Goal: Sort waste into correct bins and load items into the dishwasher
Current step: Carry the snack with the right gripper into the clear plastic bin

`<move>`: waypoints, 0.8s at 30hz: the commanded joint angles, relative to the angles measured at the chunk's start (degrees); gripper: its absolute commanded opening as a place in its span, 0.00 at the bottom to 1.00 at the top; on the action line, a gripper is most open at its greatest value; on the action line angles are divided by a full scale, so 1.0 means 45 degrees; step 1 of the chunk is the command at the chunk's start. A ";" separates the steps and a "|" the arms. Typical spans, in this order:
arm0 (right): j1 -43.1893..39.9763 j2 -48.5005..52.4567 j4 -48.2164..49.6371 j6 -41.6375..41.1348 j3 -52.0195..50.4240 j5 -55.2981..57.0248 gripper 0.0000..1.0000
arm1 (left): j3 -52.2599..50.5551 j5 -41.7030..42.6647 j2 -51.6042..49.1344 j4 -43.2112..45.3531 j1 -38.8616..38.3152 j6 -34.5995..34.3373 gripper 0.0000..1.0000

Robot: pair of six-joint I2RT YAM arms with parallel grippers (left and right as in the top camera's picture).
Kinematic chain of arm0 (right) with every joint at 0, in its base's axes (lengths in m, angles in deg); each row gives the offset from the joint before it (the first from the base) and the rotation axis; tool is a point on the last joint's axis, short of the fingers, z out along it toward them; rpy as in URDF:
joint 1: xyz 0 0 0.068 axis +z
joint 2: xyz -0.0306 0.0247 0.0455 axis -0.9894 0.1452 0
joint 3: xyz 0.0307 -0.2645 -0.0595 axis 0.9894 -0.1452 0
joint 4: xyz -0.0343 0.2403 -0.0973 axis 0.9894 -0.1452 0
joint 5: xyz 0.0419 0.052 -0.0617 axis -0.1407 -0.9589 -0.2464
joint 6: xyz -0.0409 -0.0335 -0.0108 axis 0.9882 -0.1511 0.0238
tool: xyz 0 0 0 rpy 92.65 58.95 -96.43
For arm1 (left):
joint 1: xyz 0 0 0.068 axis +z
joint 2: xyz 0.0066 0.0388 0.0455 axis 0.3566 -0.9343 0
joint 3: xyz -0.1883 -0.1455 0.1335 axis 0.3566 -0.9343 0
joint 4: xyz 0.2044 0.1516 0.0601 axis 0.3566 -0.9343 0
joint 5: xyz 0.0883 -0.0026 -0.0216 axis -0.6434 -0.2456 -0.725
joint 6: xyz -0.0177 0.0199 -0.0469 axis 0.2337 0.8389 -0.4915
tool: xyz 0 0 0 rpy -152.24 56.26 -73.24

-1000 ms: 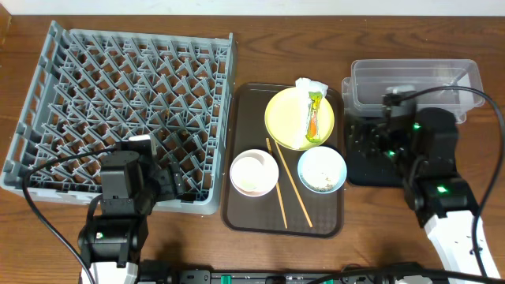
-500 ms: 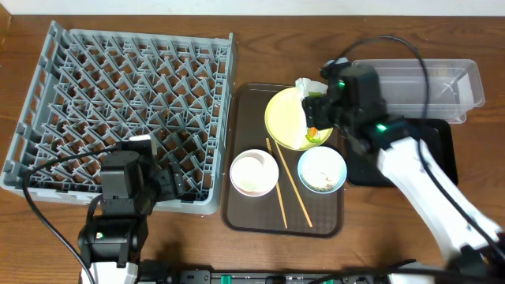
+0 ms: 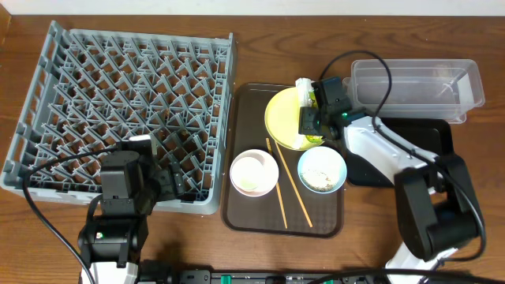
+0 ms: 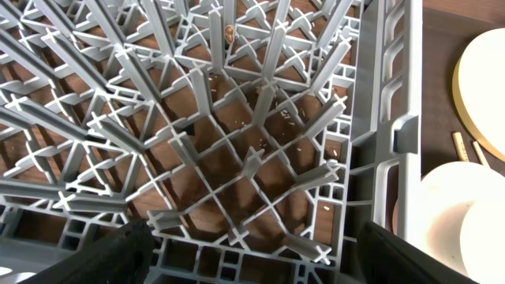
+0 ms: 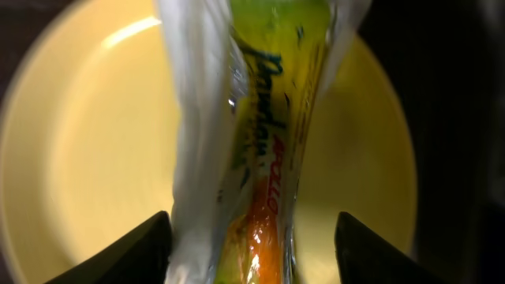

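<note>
Though unclear, right jaws astride wrapper

Wrapper on plate, plate on tray.

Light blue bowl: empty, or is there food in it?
Not empty. The overhead view shows beige crumbs scattered inside the light blue bowl. How deep they lie cannot be told from above.

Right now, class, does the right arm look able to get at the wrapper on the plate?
Probably yes: the right claw hangs open straddling the wrapper, with nothing in between.
</note>
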 commanded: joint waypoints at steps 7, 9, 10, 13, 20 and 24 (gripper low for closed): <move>0.0165 0.0510 0.0112 -0.0855 0.0136 0.0112 0.14 | 0.0350 0.0063 0.0010 0.0039 0.0044 -0.0102 0.86; 0.0165 0.0423 0.0287 -0.0855 0.0204 0.0053 0.04 | 0.0350 0.0068 0.0010 0.0039 0.0044 -0.0102 0.86; 0.0160 0.0282 0.0389 -0.0850 0.0257 0.0053 0.02 | 0.0350 0.0068 0.0010 0.0034 0.0044 -0.0102 0.85; -0.0024 -0.0486 0.0568 -0.0845 0.0670 0.0068 0.01 | 0.0350 0.0063 0.0010 0.0034 0.0044 -0.0102 0.85; -0.1462 -0.2909 0.0918 -0.0860 0.1054 0.1059 0.01 | 0.0350 0.0063 0.0010 0.0039 0.0044 -0.0102 0.85; -0.2841 -0.3842 -0.0228 -0.3405 0.1054 0.3147 0.01 | 0.0350 0.0068 0.0010 0.0039 0.0044 -0.0102 0.85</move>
